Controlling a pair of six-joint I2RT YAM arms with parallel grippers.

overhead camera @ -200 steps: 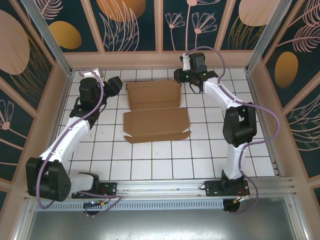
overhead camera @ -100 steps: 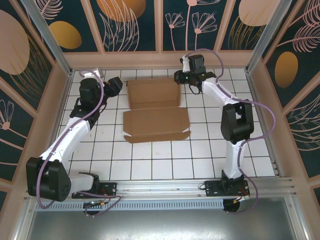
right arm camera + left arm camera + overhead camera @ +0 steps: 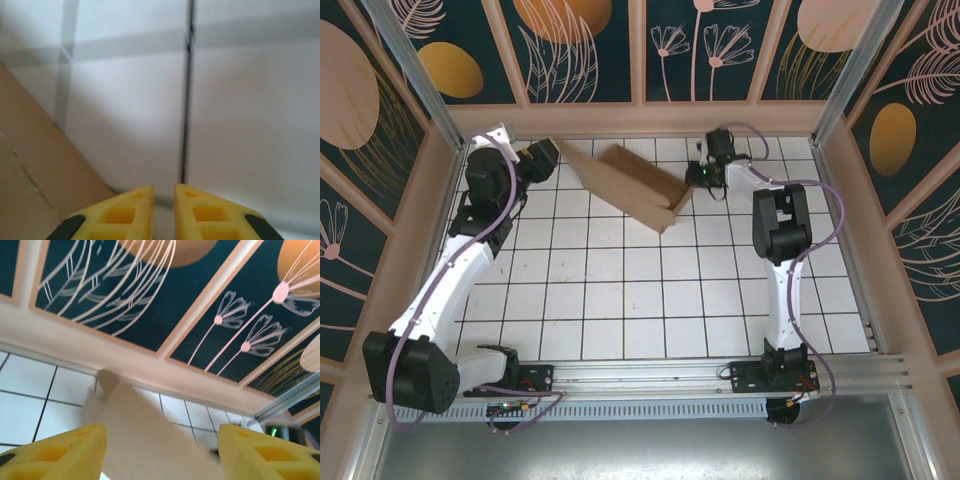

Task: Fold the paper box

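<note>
Top external: paper box (image 3: 632,188) sits inside wide-spread left tool (image 3: 548,156), grip unclear; closed right tool (image 3: 696,180) alongside.

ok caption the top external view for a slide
Paper box tilted between left gripper and right gripper over tiled table

No writing, label, brand or number can be read on anything here.

1. The plain brown cardboard paper box (image 3: 630,185) sits tilted on the white tiled table (image 3: 620,300).
2. My left gripper (image 3: 544,157) is at the box's left end.
3. My right gripper (image 3: 696,177) is just beside its right end.
4. The panelled back wall (image 3: 640,50) stands behind the box.
</note>
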